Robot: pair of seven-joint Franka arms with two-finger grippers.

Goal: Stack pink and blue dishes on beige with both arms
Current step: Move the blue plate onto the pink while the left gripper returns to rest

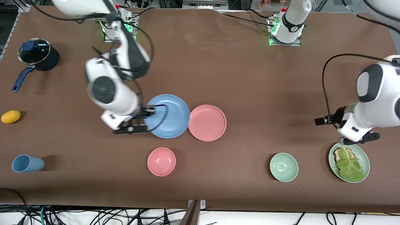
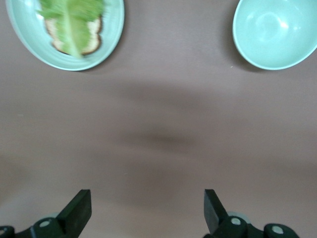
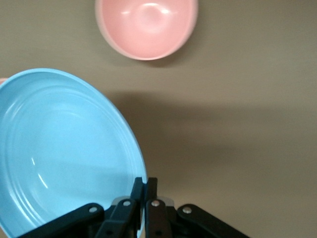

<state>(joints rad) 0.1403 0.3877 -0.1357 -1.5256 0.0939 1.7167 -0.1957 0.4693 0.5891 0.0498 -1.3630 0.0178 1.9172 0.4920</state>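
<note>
A brown table [image 1: 237, 75] fills the front view from edge to edge, with a metal frame along its robot side and loose black cables hanging off the edge nearest the front camera. The two white arms are the biggest things on it: the right arm reaches out to the blue plate [image 1: 168, 116], and the right gripper [image 1: 149, 111] is clamped tight on that plate's rim at the side toward the right arm's end — the right wrist view shows the fingers [image 3: 137, 188] pinched together on the thin blue edge, with the plate tilted. The pink plate [image 1: 207, 122] lies just beside the blue one, toward the left arm's end, their rims touching or nearly so. The left arm waits at its own end of the table; the left gripper [image 2: 147, 208] hangs with its fingers spread wide and nothing between them, over bare table just beside a green plate [image 1: 364, 156] carrying toast and a lettuce leaf. The left wrist view shows that gap. Smaller things: a lidded dark pot [image 1: 38, 54] with a blue handle, a green bowl [image 1: 283, 167], a pink bowl [image 1: 161, 161], a blue cup [image 1: 27, 163] on its side, and a yellow fruit [image 1: 11, 116]. No beige plate shows.
</note>
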